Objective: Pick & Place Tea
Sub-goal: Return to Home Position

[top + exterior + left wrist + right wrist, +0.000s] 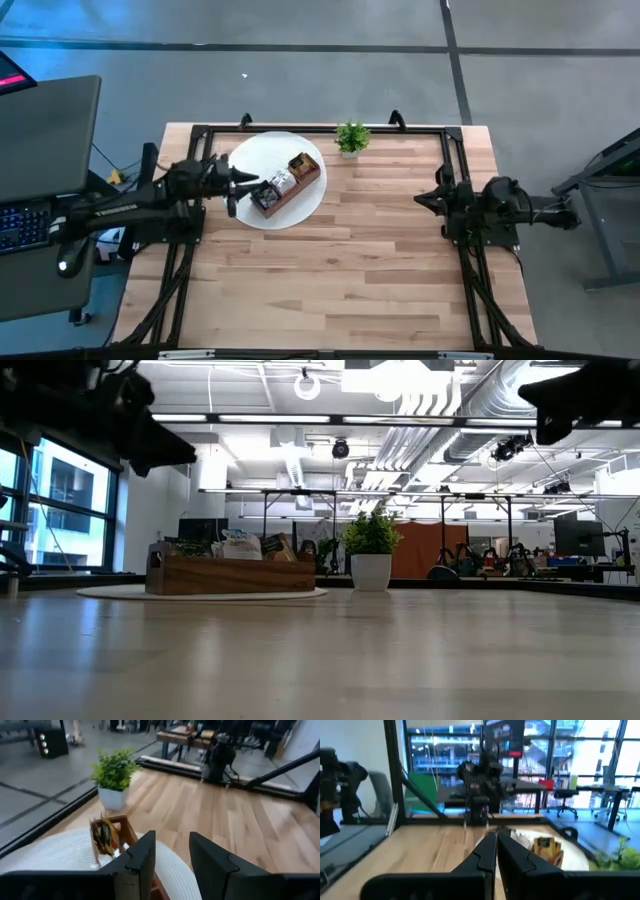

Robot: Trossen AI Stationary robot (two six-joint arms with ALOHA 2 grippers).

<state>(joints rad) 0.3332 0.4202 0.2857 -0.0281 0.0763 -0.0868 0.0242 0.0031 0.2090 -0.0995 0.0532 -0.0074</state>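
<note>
Tea sachets [284, 180] all sit in the wooden box [225, 575], standing on edge with their tops poking above the rim. You have no loose ones showing on the table [380, 270]. The box rests on the white round plate [290, 217] in the far-left part of the table, near the potted plant [351, 137]. My read is that sorting is finished and only parking the arms is left. The box's long axis runs diagonally in the high view, near-left to far-right, and the sachets are filed along it. Which way each face points is too small to tell. Your left gripper [171, 837] hangs over the plate just beside the box's near-left end — fingers apart, nothing in them. Your right gripper [496, 840] waits well apart at the table's right side — fingers pressed together, holding nothing.
</note>
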